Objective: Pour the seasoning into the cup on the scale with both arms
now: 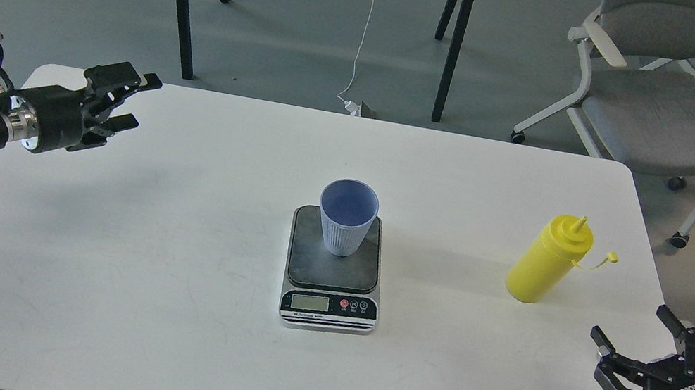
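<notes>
Nearest, the right hand (pixel 655 356) hangs open and empty short of the uncapped yellow plastic squeeze bottle (pixel 548 260) standing on the white bench (pixel 156 304). The left hand (pixel 121 101) is open too. The ribbed light blue cup (pixel 347 216) sits on the grey scale (pixel 334 271); grasping and pouring remain.

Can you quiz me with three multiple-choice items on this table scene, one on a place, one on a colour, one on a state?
1. Where does the ribbed light blue plastic cup stand?
A. on the flat dark grey kitchen scale
B. on the white table
C. on a chair

2. What colour is the plastic squeeze bottle?
A. red
B. yellow
C. green

3. How is the right gripper?
A. shut on the bottle
B. shut on the cup
C. open, empty

Key: 1 A, the cup sits on the platform; 2 B, all yellow; 3 C, fingers spread, apart from the bottle.
</notes>
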Available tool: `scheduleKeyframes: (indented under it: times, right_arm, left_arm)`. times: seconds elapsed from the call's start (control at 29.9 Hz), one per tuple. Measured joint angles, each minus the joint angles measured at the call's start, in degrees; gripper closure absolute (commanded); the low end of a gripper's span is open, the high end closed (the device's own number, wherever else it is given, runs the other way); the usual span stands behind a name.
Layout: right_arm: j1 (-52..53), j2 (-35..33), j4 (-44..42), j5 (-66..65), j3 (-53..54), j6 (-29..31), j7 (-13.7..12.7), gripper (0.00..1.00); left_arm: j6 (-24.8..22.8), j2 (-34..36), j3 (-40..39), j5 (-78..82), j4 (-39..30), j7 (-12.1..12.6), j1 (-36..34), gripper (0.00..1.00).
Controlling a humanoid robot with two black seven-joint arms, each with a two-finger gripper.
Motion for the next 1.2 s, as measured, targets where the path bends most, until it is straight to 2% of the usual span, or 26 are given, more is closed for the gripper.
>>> scheduleKeyframes:
  times: [0.1, 0.3, 0.47, 0.6, 0.87, 1.2]
  right_arm:
    - [3.66, -2.43, 0.0, -0.02, 2.15, 0.0, 0.0, 0.02]
    - [18.42, -5.63, -2.39, -1.72, 1.04, 0.0, -0.02, 0.02]
    - [30.46, -4.82, -10.4, -3.3, -6.09, 0.0, -0.02, 0.02]
    - [36.04, -0.79, -17.41, -3.78, -10.07, 0.0, -0.04, 0.02]
    - [40.74, 5.02, -22.51, -6.92, -13.13, 0.0, -0.1, 0.02]
    - [42.81, 5.73, -23.14, -8.22, -15.16, 0.0, -0.1, 0.02]
  left_arm:
    - [0.0, -0.65, -0.25, -0.54, -0.12, 0.0, -0.49, 0.01]
    - [0.0, -1.3, -2.59, -2.7, -0.14, 0.0, -0.83, 0.01]
    - [0.0, -0.92, -5.3, -3.68, -0.22, 0.0, -1.91, 0.01]
    - [0.0, 0.75, -5.95, -5.66, -0.23, 0.0, -2.88, 0.01]
    - [0.0, 2.17, -5.75, -6.31, -0.23, 0.0, -2.39, 0.01]
    - [0.0, 1.57, -5.74, -6.4, -0.23, 0.0, -1.85, 0.01]
